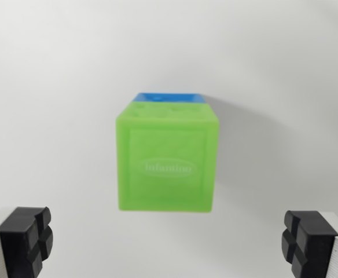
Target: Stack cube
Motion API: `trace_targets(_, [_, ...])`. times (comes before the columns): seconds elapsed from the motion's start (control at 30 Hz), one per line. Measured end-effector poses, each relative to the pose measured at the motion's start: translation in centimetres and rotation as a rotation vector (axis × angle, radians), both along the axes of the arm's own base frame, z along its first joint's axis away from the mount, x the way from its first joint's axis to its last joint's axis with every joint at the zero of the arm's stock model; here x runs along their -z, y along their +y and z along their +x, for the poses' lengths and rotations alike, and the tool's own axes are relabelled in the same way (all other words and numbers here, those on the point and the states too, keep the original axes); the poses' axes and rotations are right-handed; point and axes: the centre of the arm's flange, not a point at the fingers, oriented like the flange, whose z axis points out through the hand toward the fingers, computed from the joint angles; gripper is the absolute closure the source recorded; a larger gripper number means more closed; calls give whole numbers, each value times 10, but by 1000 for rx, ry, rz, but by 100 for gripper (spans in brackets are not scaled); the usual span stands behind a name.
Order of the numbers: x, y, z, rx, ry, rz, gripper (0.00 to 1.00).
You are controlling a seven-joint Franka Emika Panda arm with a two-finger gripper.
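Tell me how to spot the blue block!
Start at the white table. In its middle sits a green cube with writing on its face. The blue block peeks out just behind it, only a thin strip showing, the one blue thing there.

Open surface, one block cluster in the middle

The white surface (53,87) lies bare on every side of the green cube (166,162), which stands mid-frame as the only obstacle, with a blue cube (169,97) showing just behind its top edge, touching or very close. The gripper (169,243) has its fingers (27,240) spread wide at the lower corners, both clear of the cube, with free room between them.
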Motion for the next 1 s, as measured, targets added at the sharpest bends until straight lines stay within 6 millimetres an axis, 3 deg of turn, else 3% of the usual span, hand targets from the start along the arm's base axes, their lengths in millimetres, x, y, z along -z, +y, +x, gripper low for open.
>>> trace_targets(1.0, [-127,0,1,-2,-3,1,0])
